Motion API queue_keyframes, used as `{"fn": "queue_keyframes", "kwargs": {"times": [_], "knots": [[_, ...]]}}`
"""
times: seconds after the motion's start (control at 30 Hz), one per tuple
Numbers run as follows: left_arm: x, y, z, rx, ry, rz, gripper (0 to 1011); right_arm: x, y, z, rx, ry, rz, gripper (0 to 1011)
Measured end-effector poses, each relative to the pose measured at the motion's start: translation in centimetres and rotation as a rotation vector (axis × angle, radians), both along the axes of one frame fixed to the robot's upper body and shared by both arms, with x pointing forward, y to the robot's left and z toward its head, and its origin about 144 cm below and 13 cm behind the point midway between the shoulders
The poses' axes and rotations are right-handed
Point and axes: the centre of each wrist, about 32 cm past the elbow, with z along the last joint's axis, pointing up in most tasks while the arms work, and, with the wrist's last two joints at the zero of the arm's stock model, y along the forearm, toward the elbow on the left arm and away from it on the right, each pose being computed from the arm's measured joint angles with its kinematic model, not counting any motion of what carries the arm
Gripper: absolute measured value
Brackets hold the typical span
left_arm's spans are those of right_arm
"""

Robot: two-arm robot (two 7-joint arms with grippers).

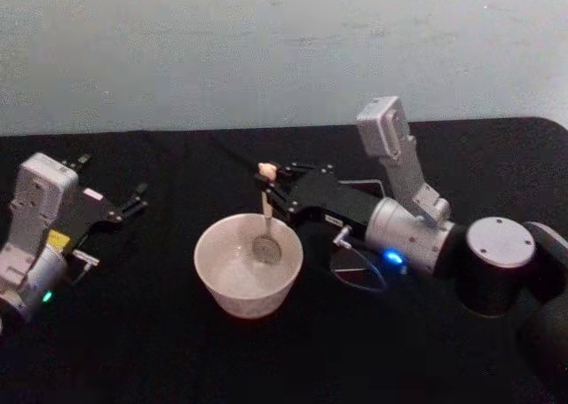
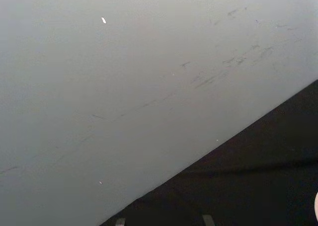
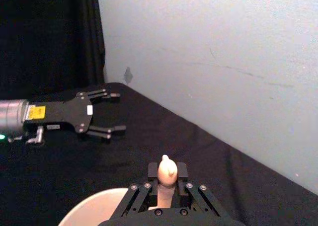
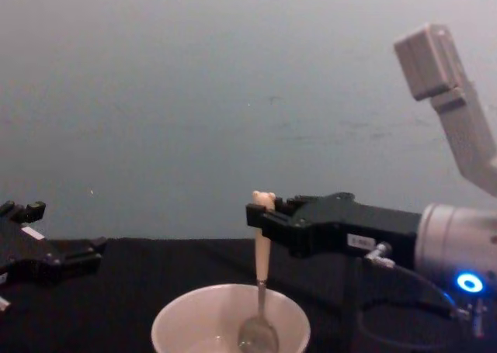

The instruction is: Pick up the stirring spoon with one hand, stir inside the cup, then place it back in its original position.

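Saw stirring spoon pinched in right jaws, bowl down in cup; left jaws spread, parked left. Risked tipping cup if swept into rim.

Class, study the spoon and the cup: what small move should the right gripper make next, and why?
Probably a small circular sweep of the stirring spoon inside the cup. The right gripper is shut on the beige handle just below the bear head. The spoon stands upright with its metal bowl low inside the cup, so stirring seems due. The left gripper sits open, off to the left.
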Motion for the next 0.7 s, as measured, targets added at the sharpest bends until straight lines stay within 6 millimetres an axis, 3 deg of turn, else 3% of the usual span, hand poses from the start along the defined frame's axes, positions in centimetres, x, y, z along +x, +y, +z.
{"fn": "queue_keyframes", "kwargs": {"times": [0.33,0.7], "knots": [[0.0,0.0,0.0,0.000,0.000,0.000,1001,-2.5,-1.0,0.5,0.012,0.005,0.063,214],[0.0,0.0,0.0,0.000,0.000,0.000,1001,-3.6,0.4,0.5,0.024,0.018,0.135,214]]}}
